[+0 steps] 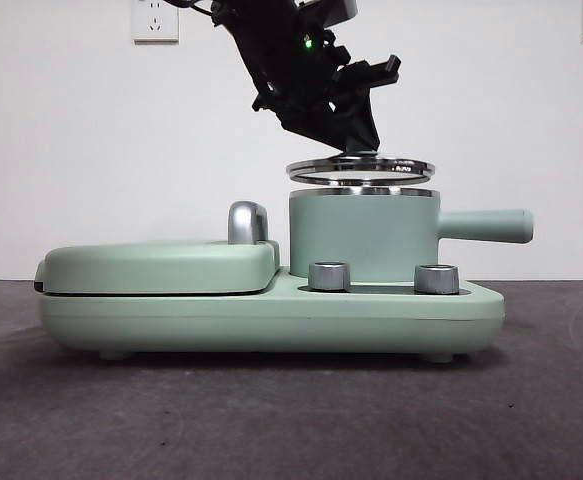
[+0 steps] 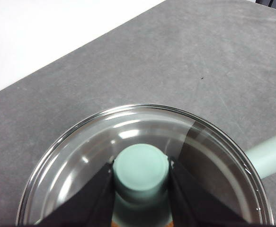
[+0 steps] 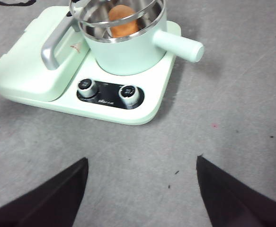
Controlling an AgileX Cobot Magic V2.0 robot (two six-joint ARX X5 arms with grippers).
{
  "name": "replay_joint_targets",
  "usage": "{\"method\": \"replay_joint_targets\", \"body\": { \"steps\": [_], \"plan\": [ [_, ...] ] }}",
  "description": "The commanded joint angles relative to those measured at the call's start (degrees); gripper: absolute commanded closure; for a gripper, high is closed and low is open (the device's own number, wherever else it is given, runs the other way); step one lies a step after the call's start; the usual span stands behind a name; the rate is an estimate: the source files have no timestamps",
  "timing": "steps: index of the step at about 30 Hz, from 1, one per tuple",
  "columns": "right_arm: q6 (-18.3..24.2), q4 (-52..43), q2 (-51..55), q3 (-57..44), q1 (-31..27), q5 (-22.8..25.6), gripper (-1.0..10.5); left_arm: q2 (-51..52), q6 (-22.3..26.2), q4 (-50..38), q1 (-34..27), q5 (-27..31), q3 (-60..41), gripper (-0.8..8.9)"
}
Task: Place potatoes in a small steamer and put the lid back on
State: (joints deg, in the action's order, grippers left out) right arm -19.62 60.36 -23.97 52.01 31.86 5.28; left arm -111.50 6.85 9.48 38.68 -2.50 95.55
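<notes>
Nearest you in the front view, two steel dials (image 1: 330, 276) sit on the mint-green cooker base (image 1: 271, 318). To their left lies the flat griddle cover (image 1: 156, 265) with its chrome handle (image 1: 247, 222). Behind the dials stands the small steamer (image 1: 363, 235), its straight handle (image 1: 486, 226) pointing right. The potato (image 3: 123, 21) lies inside it (seen best from the right wrist camera). Just above the steamer's rim, not seated, hangs the lid (image 1: 361, 169), level. Your left gripper (image 2: 141, 182) comes down from the upper left, jaws pinching the lid's green knob (image 2: 141, 166). Your right gripper (image 3: 142, 194) waits well back from the cooker over bare table (image 3: 232, 113), jaws spread.
</notes>
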Motion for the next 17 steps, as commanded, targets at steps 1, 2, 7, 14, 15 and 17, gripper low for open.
{"method": "replay_joint_targets", "body": {
  "steps": [1,2,7,14,15,17],
  "plan": [
    [-0.7,-0.7,-0.1,0.3,0.4,0.4,5.9,-2.2,0.4,-1.9,0.4,-0.1,1.6,7.99],
    [-0.9,-0.7,-0.1,0.3,0.4,0.4,5.9,-2.6,0.7,-2.1,0.4,-0.1,1.6,7.99],
    [-0.9,-0.8,-0.1,0.3,0.4,0.9,5.9,-3.4,0.4,-1.8,0.4,-1.1,1.6,7.99],
    [-1.0,-0.8,-0.1,0.3,0.4,1.3,5.9,-4.7,0.2,1.4,0.7,-1.1,1.6,7.99],
    [-1.0,-0.8,-0.1,0.3,0.4,1.7,5.9,-4.7,0.2,1.4,0.7,-1.1,1.6,7.99],
    [-1.0,-0.8,-0.1,0.3,0.4,2.3,5.9,-4.7,-0.1,1.4,0.7,-1.1,1.6,7.99]
  ]
}}
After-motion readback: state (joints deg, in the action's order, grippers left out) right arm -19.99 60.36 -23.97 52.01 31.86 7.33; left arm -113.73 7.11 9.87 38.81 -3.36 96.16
